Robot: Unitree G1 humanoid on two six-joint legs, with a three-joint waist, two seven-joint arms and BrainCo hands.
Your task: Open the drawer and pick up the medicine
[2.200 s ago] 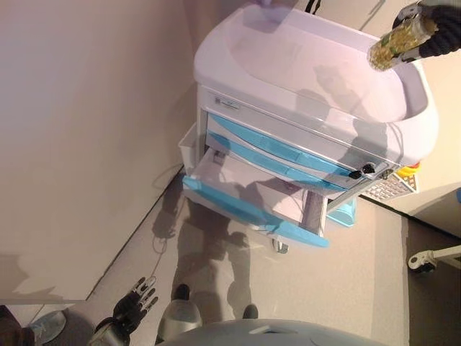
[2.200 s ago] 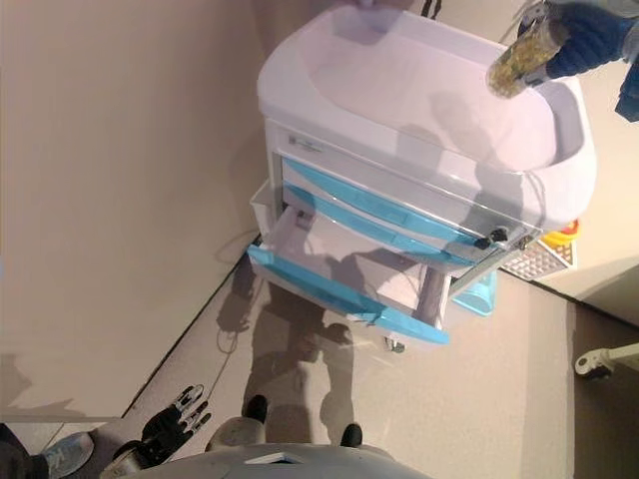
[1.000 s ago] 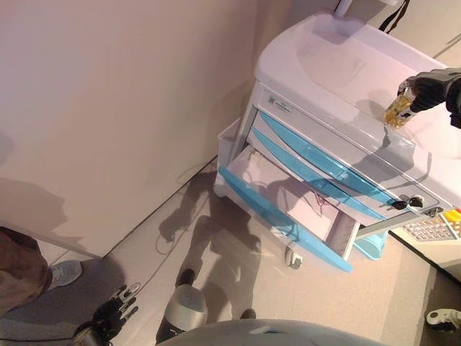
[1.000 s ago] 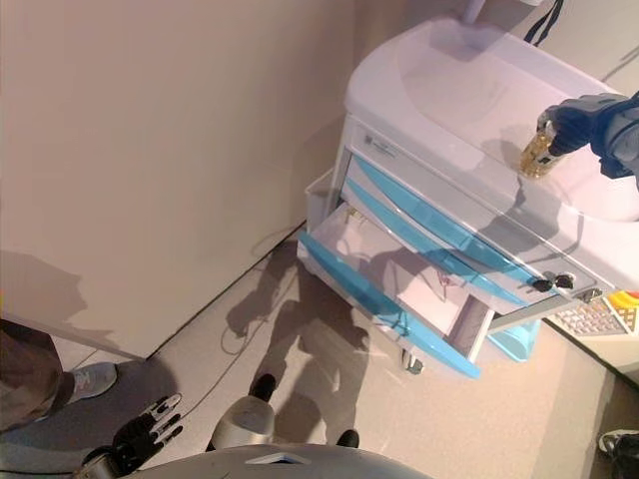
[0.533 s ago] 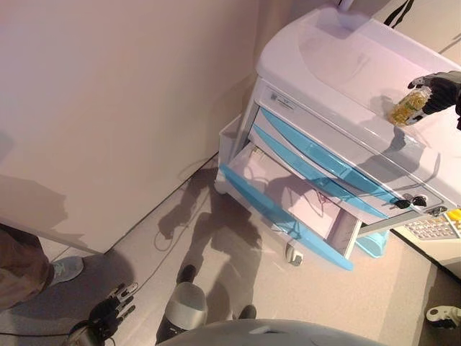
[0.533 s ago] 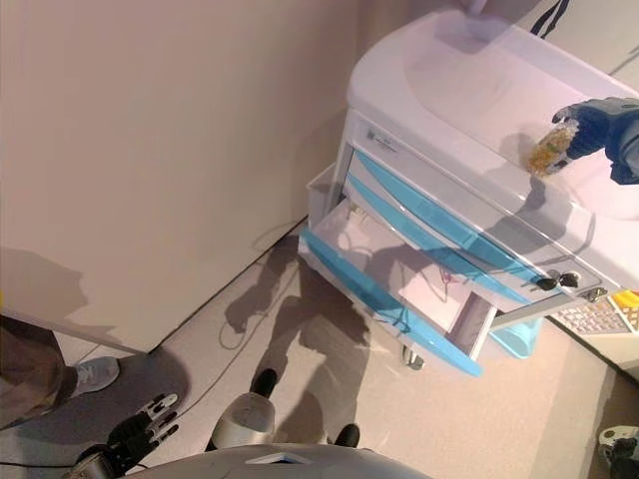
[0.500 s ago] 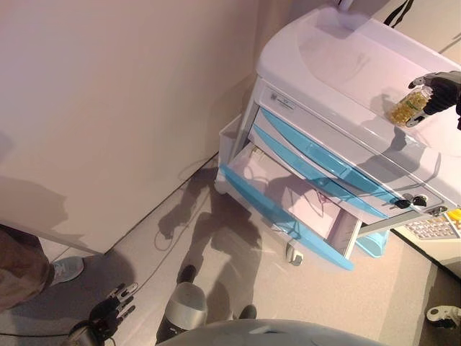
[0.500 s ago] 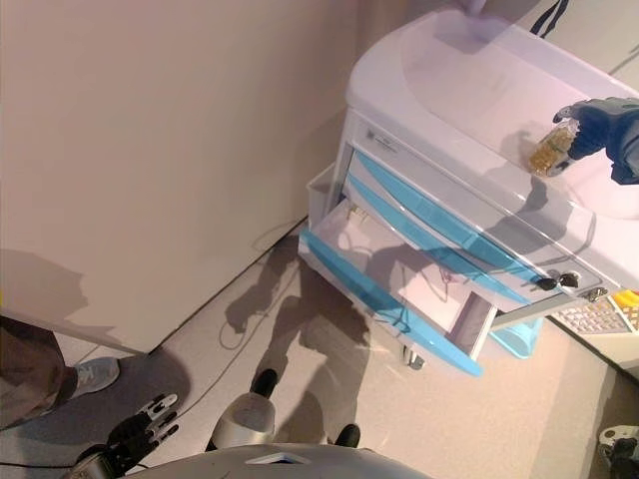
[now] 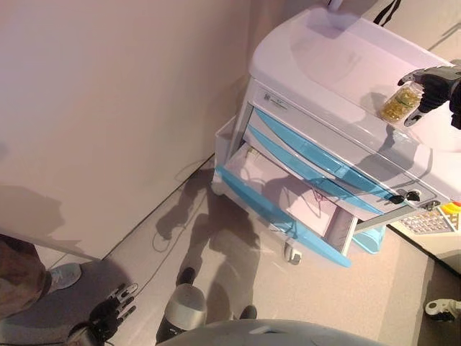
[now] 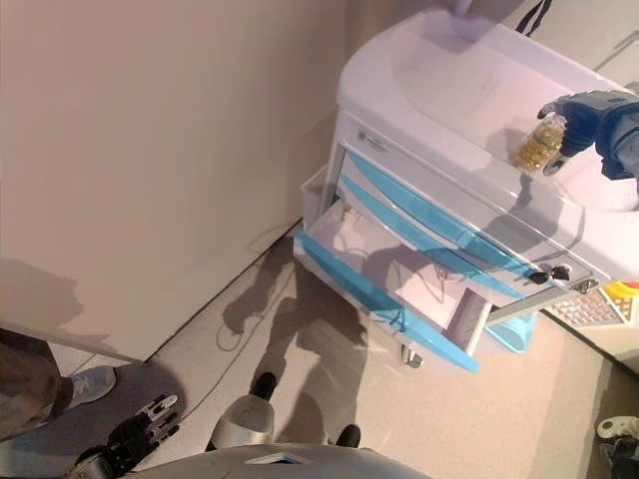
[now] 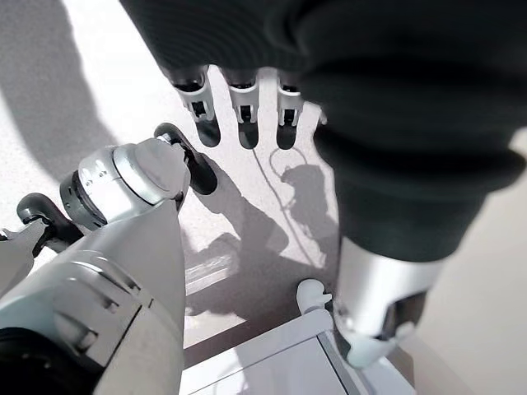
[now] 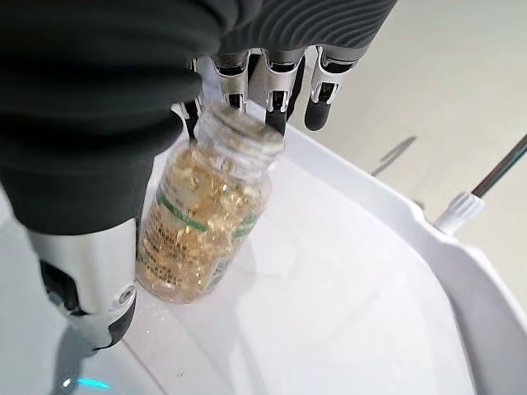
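A white medical cart [image 9: 324, 50] with blue-fronted drawers stands against the wall. Its lowest drawer [image 9: 277, 216] is pulled open and its inside looks bare. A clear medicine bottle [image 9: 400, 103] of yellow capsules rests tilted on the cart's white top near the front edge. My right hand [image 9: 434, 81] is at the bottle, fingers straight. In the right wrist view the bottle [image 12: 202, 218] sits between the thumb [image 12: 90, 280] and the straight fingers [image 12: 268, 82]. My left hand [image 9: 108, 315] hangs open low by the floor, and also shows in the left wrist view [image 11: 244, 103].
A wall runs along the left. A person's shoe [image 9: 63, 275] is at the lower left. A white side bin [image 9: 225, 137] hangs on the cart's left end. Keys [image 9: 403, 196] stick out of the cart's front. A grid tray [image 9: 431, 222] lies right of the cart.
My right hand's fingers have straightened around the bottle, which now rests on the cart top. The whole view has shifted a little. The left hand stays down.
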